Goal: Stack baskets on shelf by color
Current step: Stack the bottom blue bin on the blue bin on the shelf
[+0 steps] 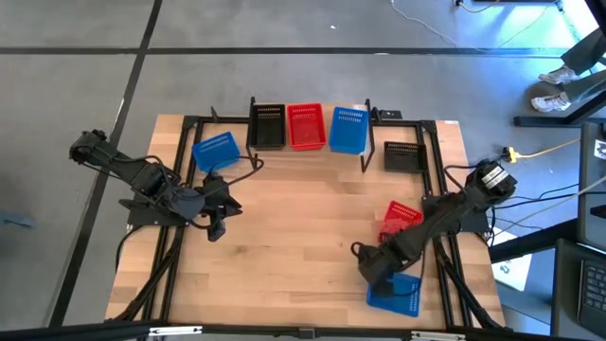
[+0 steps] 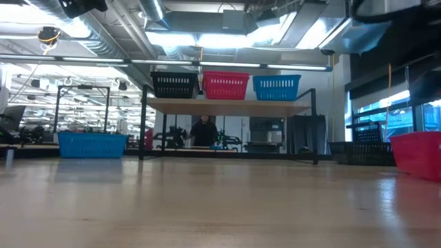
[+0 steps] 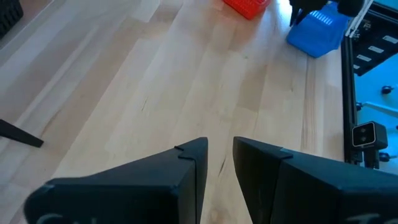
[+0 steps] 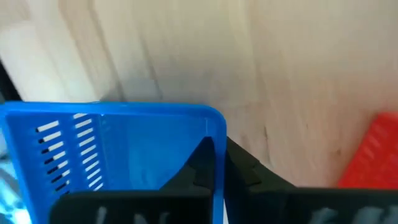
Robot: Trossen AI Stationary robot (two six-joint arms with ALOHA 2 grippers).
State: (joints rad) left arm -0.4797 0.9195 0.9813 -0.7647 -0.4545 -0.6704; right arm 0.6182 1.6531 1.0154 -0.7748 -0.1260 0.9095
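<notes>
High view: my right fingers were clamped on the rim of a blue basket at the tabletop edge farthest from the shelf. Right wrist view: they pinched its wall. Left wrist view: my left fingers stood slightly parted, empty.

- A robotics lab or industrial workshop hall, not a home.
- Above the shelf, the low view shows an open ceiling with bare ducts, pipes and strip lights.
- Behind the shelf stand further workbenches and metal frames, and a person is among the equipment.
- Around the wooden table the floor is grey concrete, with loose cables trailing beside it.
</notes>
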